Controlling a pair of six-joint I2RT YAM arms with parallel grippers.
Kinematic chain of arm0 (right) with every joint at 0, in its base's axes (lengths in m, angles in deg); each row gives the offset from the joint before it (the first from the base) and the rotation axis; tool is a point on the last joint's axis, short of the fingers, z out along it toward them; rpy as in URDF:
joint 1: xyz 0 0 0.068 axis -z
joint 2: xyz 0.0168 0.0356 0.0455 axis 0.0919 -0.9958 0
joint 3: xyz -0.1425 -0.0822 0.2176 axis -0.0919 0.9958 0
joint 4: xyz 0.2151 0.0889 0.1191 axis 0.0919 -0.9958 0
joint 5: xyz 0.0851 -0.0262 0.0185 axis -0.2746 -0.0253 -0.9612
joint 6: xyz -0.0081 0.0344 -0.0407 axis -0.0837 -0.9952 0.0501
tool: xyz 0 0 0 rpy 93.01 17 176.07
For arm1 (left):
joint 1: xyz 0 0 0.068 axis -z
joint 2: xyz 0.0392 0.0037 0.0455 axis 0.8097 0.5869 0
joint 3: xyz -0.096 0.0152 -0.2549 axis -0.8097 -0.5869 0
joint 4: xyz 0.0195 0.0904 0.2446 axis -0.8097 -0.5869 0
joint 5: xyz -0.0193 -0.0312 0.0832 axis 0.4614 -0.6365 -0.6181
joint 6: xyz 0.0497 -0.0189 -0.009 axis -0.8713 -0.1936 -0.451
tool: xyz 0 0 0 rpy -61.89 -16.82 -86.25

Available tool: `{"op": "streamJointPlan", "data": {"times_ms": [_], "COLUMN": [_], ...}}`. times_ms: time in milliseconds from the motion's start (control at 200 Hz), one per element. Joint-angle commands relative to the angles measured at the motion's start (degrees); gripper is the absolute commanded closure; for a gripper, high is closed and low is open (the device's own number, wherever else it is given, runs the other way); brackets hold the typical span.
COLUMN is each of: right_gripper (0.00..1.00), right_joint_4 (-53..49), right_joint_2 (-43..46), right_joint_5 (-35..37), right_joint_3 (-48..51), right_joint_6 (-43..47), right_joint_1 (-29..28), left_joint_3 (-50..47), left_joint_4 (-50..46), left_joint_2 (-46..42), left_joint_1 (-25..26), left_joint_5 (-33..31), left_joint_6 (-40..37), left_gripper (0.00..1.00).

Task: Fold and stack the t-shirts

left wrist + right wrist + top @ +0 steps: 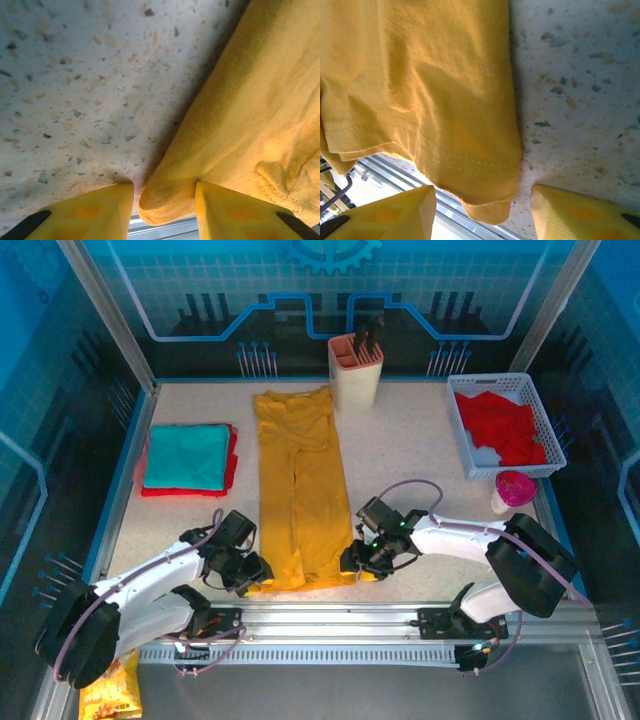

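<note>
Three tees: all lie on the surface (420, 480) — one yellow, one teal, one red.
Yellow tee (298, 490): folded into a long narrow strip down the middle, running from 12 o'clock to 6 o'clock, with its hem at the near edge.
Teal tee (185, 455): folded into a neat rectangle at about 10 o'clock, near the strip's left side but not touching it.
Red tee (190, 492): folded flat beneath the teal one, showing only along the near and right edges.
Left claw (258, 573): at 7 o'clock, on the near-left corner of the yellow hem. In its wrist view the corner sits between the two yellow fingers (95, 212) and about fills the gap. I cannot tell whether the cloth is squeezed.
Right claw (352, 562): at 5 o'clock, on the near-right corner of the hem. Its jaws stand apart and the stitched corner lies between the fingers (580, 210) with bare speckled surface beside it — not gripping.
Basket (462, 430): white, at 2 o'clock.
Red cloth (500, 425): heaped in the basket, with a bit of pale blue at the near side.
Pink cup (513, 487): just beside the basket's near corner.
Holder (355, 375): beige, at 12 o'clock, just beside the strip's far end, with dark handles standing up in it.
Snack bag (110, 700): yellow-orange, at 7 o'clock, off the surface, below the left arm's base.
</note>
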Motion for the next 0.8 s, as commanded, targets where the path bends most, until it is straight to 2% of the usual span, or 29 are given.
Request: {"op": "streamJointPlan", "data": {"times_ms": [0,25,70,100,515,575,655,795], "right_gripper": [0.45,0.45,0.55,0.58,0.63,0.69,0.83,0.91], "right_joint_4": [-3.3,-3.0,-2.2,-1.7,2.2,2.6,3.5,2.5], "right_joint_2": [1.0,0.9,0.4,-0.2,-3.6,-4.0,-4.6,-4.7], "right_joint_5": [1.6,1.6,1.2,0.8,0.8,0.8,0.5,0.9], "right_joint_3": [0.3,0.3,0.2,0.0,-2.5,-2.7,-3.0,-4.2], "right_joint_6": [-0.4,-0.4,-0.4,-0.4,-1.1,-1.0,-0.9,0.1], "right_joint_1": [-0.6,-0.6,-0.6,-0.6,-2.3,-2.2,-1.9,-1.3], "left_joint_3": [0.0,0.1,0.1,0.1,0.3,0.7,1.4,2.7], "left_joint_4": [3.6,3.7,4.4,5.0,7.5,7.2,6.9,6.8], "left_joint_2": [1.4,1.4,1.3,1.4,2.8,3.0,3.1,4.1], "left_joint_1": [0.8,0.7,0.8,0.7,0.7,0.8,0.8,0.8], "left_joint_5": [-2.1,-2.5,-2.7,-2.8,-3.4,-3.7,-4.0,-4.1], "left_joint_6": [-0.9,-1.0,-1.0,-1.0,-1.6,-1.8,-2.2,-2.7], "left_gripper": [0.63,0.64,0.65,0.66,0.78,0.8,0.83,0.91]}}
